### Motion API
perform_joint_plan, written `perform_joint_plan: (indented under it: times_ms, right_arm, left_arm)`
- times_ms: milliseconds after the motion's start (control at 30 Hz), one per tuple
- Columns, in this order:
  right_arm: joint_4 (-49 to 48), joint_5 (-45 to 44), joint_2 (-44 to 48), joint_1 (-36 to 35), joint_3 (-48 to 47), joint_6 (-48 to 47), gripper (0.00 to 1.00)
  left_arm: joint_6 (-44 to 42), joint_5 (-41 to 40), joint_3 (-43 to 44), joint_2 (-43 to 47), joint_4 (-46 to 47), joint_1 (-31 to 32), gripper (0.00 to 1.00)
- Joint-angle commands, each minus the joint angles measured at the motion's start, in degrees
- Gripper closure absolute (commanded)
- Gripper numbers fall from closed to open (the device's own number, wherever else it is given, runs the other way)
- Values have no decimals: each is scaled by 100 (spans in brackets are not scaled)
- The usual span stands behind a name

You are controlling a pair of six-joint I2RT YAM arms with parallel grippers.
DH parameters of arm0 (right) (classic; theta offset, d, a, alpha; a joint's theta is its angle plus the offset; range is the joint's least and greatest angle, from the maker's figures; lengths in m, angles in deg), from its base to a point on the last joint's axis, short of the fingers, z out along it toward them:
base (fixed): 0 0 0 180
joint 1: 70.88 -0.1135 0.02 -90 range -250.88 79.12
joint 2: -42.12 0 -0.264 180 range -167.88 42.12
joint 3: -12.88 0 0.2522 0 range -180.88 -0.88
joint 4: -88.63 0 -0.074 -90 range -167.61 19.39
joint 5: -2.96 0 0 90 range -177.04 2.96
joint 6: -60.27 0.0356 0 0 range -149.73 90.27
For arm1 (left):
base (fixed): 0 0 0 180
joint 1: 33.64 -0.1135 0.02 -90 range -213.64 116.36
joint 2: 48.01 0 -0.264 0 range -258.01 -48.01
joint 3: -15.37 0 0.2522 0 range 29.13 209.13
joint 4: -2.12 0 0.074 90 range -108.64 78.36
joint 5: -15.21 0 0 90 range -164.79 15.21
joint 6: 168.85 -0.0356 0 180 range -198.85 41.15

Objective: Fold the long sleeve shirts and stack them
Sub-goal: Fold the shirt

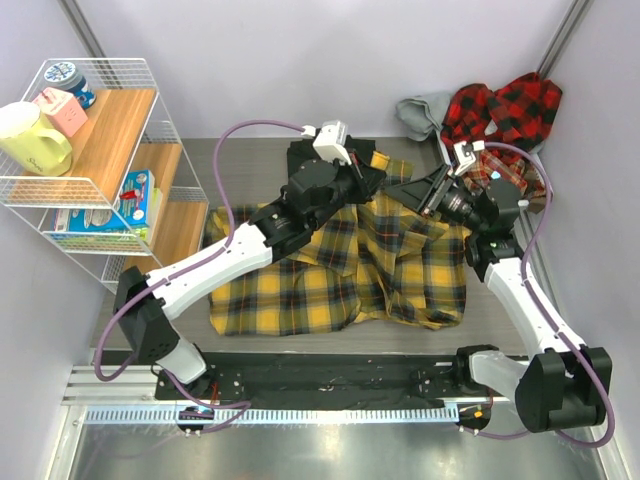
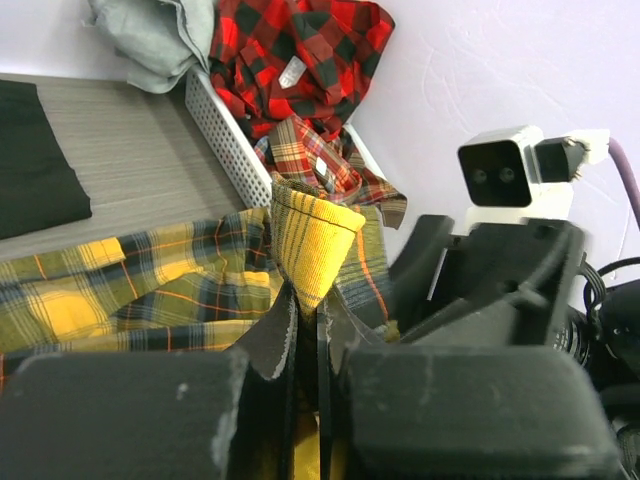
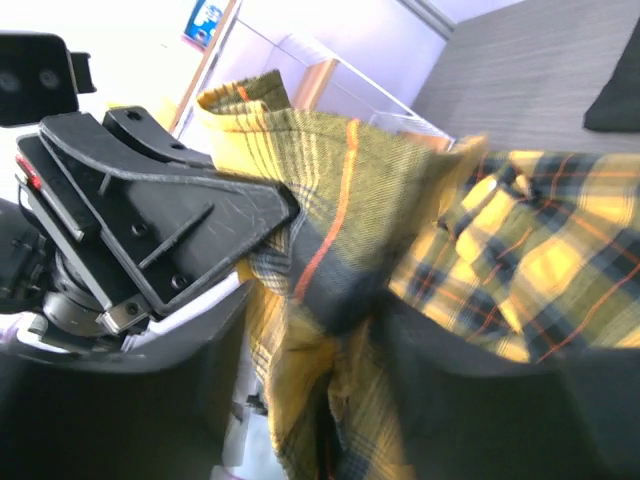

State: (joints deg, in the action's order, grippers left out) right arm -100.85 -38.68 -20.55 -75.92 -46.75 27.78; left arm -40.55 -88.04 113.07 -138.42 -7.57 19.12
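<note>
Between the left gripper's (image 2: 308,305) fingers, which are pressed together, a peak of the yellow-and-black plaid shirt (image 1: 330,280) stands up pinched. The rest of the shirt spreads below and behind both tools toward the arm bases, its hem edges lying flat. Just beside this gripper, the right gripper (image 3: 320,330) has a bunched fold of the same shirt filling the gap between its fingers. Those fingers stand somewhat apart, and I cannot tell whether they press the cloth. The two tools are close together, with little room between them. Ahead of the left gripper, its wrist camera shows bare table (image 2: 130,130), a folded black shirt (image 2: 30,160), and the wall of a white perforated bin (image 2: 225,135) with red-and-black plaid shirts (image 2: 290,50) and a grey garment (image 2: 150,35) heaped at it. The overhead and right wrist views show the wire shelf (image 1: 100,150), well off to the left arm's outer side.
</note>
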Motion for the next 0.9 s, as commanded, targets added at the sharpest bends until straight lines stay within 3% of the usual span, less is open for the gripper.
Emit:
perform_joint_plan:
  times_ms: [0, 33, 67, 100, 133, 200, 233, 267, 333, 367, 433, 467, 500, 567, 600, 733, 867]
  right_arm:
    - [-681, -2, 1, -32, -203, 120, 65]
    - [-681, 59, 10, -24, -282, 76, 94]
    - [-594, 225, 27, -32, -343, -20, 99]
    - [-376, 305, 62, -24, -431, -213, 99]
    - [-61, 349, 97, -15, -719, -858, 99]
    - [1081, 534, 141, -6, -1107, -1643, 99]
    - [1529, 586, 115, 38, -1587, -2561, 99]
    - [2282, 752, 89, 73, -1818, -2953, 99]
    - [3182, 771, -51, 160, -2513, -4118, 99]
    - [3882, 806, -121, 178, -2732, -4561, 99]
    - [4554, 737, -341, 196, -3365, -5221, 99]
    - [5027, 719, -411, 214, -3550, -5720, 99]
    - [5232, 667, -482, 222, -3909, -5986, 99]
    - [5653, 587, -649, 223, -4184, -6444, 99]
    - [5760, 544, -684, 231, -4376, -6550, 99]
    - [6121, 534, -650, 231, -4545, -6780, 99]
    - [6200, 341, -431, 231, -4440, -6885, 99]
  left_arm:
    - [46, -63, -1, 59, 278, -54, 93]
    - [37, 33, -18, 94, 252, -124, 87]
    - [45, 121, -27, 163, 199, -168, 83]
    - [46, 217, -36, 225, 112, -308, 79]
    - [-7, 349, -27, 287, -11, -405, 64]
    - [-541, 1409, 25, 567, -625, -895, 51]
    - [-804, 1988, 52, 716, -871, -1107, 42]
    - [-1120, 3055, 52, 848, -1561, -1327, 40]
    - [-2271, 3993, 61, 1200, -2486, -2056, 35]
    - [-2797, 4928, 70, 1280, -3726, -2319, 35]
    - [-4727, 5306, -35, 1508, -5067, -2936, 33]
    - [-5432, 5237, -123, 1587, -5701, -3059, 34]
    - [-6692, 4958, -272, 1692, -6682, -3243, 34]
    - [-7886, 4703, -910, 2079, -7462, -3429, 34]
    - [-8613, 4179, -1237, 2245, -7709, -3551, 34]
    - [-9899, 3278, -2486, 3098, -8115, -3667, 34]
    - [-10211, 2680, -3453, 3494, -8046, -3676, 36]
